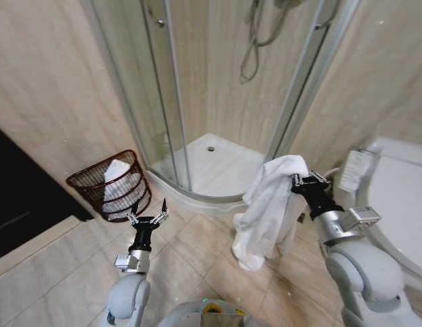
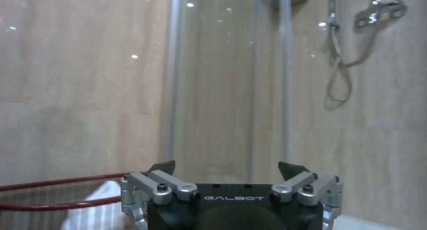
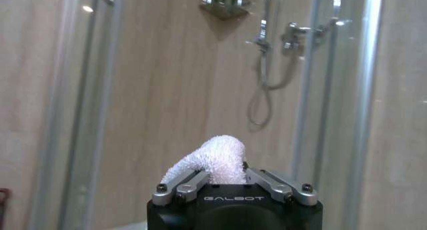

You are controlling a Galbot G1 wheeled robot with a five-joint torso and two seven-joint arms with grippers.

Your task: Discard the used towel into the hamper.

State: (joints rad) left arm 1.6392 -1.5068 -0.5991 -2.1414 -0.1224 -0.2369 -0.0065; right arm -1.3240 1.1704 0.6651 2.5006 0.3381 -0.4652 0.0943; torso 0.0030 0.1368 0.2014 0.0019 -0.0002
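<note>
The right gripper (image 1: 305, 181) is raised at the robot's right, its arm bent up from the shoulder, and its jaws are clenched on a white towel (image 1: 269, 208). The towel bunches over the gripper's tip and hangs down in long folds, its lower end free above the floor. In the right wrist view a tuft of the towel (image 3: 213, 162) pokes up between the closed fingers (image 3: 181, 185).

The left gripper (image 1: 149, 217) is held lower at the robot's left, pointing up and forward, jaws spread wide and holding nothing. It is near the hamper but not touching it. In the left wrist view its 2 fingers (image 2: 162, 166) stand well apart.

The floor (image 1: 197, 259) is beige tile, and the walls are beige panels. A glass corner shower stall (image 1: 218, 102) with a white tray stands ahead, a hose hanging inside. A white toilet (image 1: 401, 197) sits at the robot's right.

The hamper (image 1: 107, 185), a reddish-brown openwork basket, stands against the wall to the left of the shower. Something white (image 1: 119, 180) already lies inside it. The held towel is well apart from the hamper, across the floor to its right.
</note>
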